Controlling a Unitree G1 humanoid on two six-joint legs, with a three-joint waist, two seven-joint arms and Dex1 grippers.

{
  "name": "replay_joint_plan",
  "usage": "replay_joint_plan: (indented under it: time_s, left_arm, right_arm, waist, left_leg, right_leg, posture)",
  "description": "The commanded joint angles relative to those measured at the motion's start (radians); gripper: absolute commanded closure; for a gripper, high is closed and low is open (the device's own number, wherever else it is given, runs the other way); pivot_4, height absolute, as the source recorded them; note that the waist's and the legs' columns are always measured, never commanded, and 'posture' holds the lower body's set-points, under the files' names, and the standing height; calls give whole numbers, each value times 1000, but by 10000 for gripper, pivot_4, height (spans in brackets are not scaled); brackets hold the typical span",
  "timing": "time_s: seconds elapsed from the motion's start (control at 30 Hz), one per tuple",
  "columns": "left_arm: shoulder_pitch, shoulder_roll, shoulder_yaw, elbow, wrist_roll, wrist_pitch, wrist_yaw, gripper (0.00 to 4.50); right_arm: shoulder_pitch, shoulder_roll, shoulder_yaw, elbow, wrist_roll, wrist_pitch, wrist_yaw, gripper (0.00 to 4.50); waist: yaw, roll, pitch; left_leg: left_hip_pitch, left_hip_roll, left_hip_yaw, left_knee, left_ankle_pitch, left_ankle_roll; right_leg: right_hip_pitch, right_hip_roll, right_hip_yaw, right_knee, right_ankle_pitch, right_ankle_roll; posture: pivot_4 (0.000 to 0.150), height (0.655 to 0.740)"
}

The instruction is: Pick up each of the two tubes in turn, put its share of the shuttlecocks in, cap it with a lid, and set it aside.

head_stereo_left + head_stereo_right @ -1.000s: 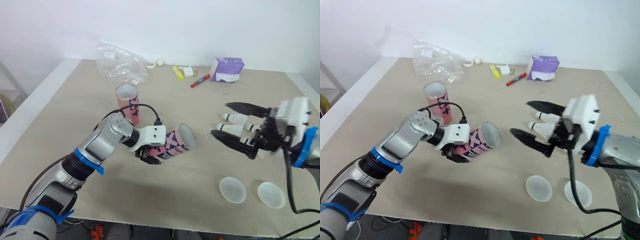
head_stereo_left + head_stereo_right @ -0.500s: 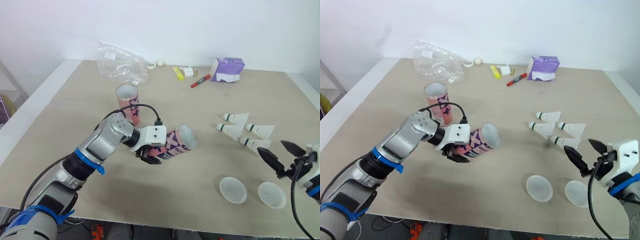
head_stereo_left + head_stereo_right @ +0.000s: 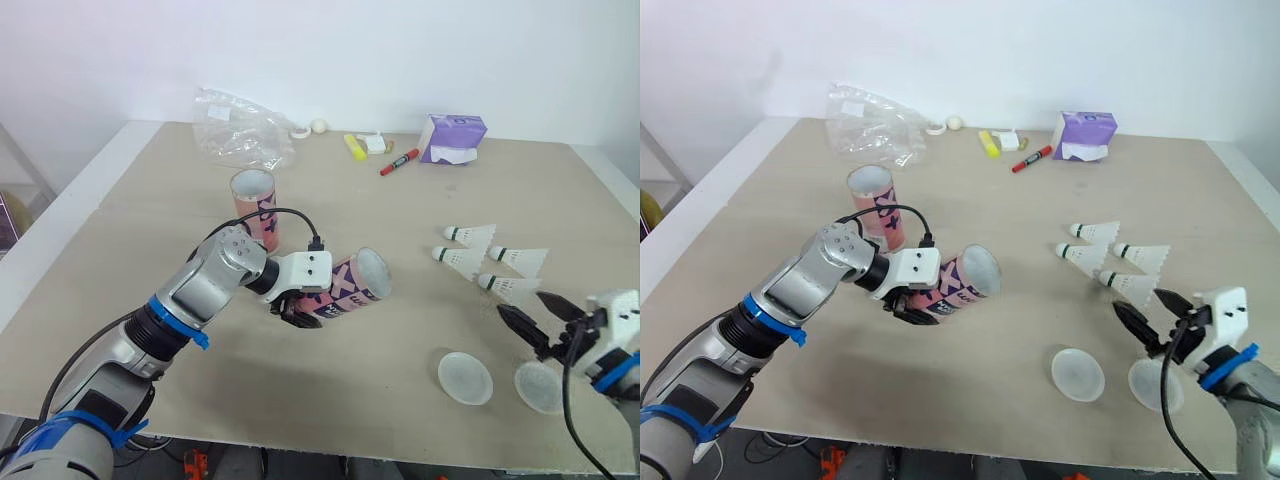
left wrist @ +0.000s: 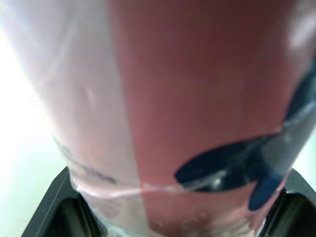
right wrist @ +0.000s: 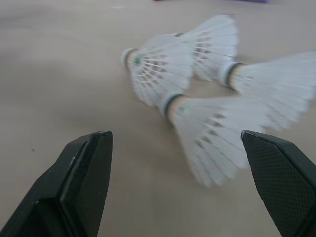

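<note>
Right eye view: the right gripper (image 3: 1140, 304), jaws apart, is brought back toward the shuttlecocks (image 3: 1090, 256), with none grasped yet; the tube (image 3: 958, 280) is kept clamped by the left gripper (image 3: 912, 306).

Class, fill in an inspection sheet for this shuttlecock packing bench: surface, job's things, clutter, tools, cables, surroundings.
Surface: beige table.
Job's things: pink tube tilted in the left tool; second tube upright behind it; four shuttlecocks lying together; two lids flat near the front edge.
Clutter: plastic bag, purple box, red marker and yellow marker along the far edge.
Tools: left tool shut on the pink tube; right tool open beside the shuttlecocks.
Cables: black cable looping over the left wrist; another along the right arm.
Surroundings: white wall behind.
</note>
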Motion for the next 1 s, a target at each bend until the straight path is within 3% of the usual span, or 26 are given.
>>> replay_joint_plan:
  time_s: [0.03, 0.23, 0.27, 0.4, 0.43, 0.5, 0.57, 0.6, 0.63, 0.77, 1.0]
  left_arm:
    - [11, -8, -30, 9, 7, 2, 4, 14228]
    - [21, -4, -29, -9, 6, 16, 11, 14228]
    - [23, -3, -29, -12, 5, 18, 11, 14228]
    - [27, -1, -28, -21, 5, 27, 15, 14228]
    - [28, -1, -28, -22, 5, 28, 16, 14228]
    - [29, 0, -27, -24, 5, 30, 17, 14228]
    - [30, 0, -28, -28, 5, 33, 19, 14228]
    - [31, 0, -28, -28, 5, 33, 19, 14228]
    - [30, -1, -29, -28, 6, 33, 20, 14228]
    - [26, -5, -32, -19, 6, 27, 18, 14228]
    - [16, -10, -31, 3, 6, 9, 11, 14228]
  right_arm:
    - [-31, -13, 11, 15, 7, -2, 12, 466]
    - [-109, -12, 33, 78, 15, 26, 16, 466]
    - [-116, -11, 35, 86, 12, 25, 18, 2754]
    - [-142, -11, 36, 112, 20, 35, 13, 13603]
    - [-145, -11, 37, 115, 21, 39, 12, 20782]
    - [-149, -12, 39, 120, 20, 46, 10, 29898]
    - [-149, -11, 40, 129, 16, 44, 12, 34143]
    - [-149, -10, 40, 132, 15, 42, 12, 39827]
    - [-149, -10, 40, 135, 13, 41, 11, 42535]
    - [-138, -9, 29, 122, 16, 39, 4, 43934]
    - [-45, -59, -75, -132, 74, 89, -26, 43934]
  waist:
    - [0, 0, 0]
    - [-1, 0, 0]
    - [-1, 0, 0]
    - [0, 0, 0]
    - [0, 0, 0]
    - [0, 0, 0]
    - [-1, 0, 0]
    - [-1, 0, 0]
    - [-1, 0, 0]
    - [-1, 0, 0]
    - [0, 4, 0]
  left_leg:
    - [0, 0, 0, 0, 0, 0]
    - [0, 0, 0, 0, 0, 0]
    - [0, 0, 0, 0, 0, 0]
    - [0, 0, 0, 0, 0, 0]
    - [0, 0, 0, 0, 0, 0]
    - [0, 0, 0, -1, 0, 0]
    - [0, 0, 0, -1, 0, 0]
    - [0, 0, 0, 0, 0, 0]
    - [0, 0, 0, 0, 0, 0]
    - [0, 0, 0, 0, 0, 0]
    - [0, -1, -1, -1, 0, 0]
  right_leg:
    - [0, 0, 0, 0, 0, 0]
    - [0, 0, 0, 0, 0, 0]
    - [0, 0, 0, 0, 0, 0]
    - [0, 0, 0, 0, 0, 1]
    - [0, 0, 0, 0, 0, 1]
    - [0, 0, 0, 0, -1, 1]
    - [0, 0, 0, 0, -1, 1]
    - [0, 0, 0, 0, 0, 1]
    - [0, 0, 0, 0, 0, 1]
    - [0, 0, 0, 0, 0, 1]
    - [0, 0, 0, 0, -1, 2]
  posture:
    - [1500, 7400]
    - [1500, 7400]
    - [1500, 7400]
    - [1500, 7400]
    - [1500, 7400]
    - [1500, 7400]
    - [1500, 7400]
    - [1500, 7400]
    - [1500, 7400]
    - [1500, 7400]
    - [1500, 7400]
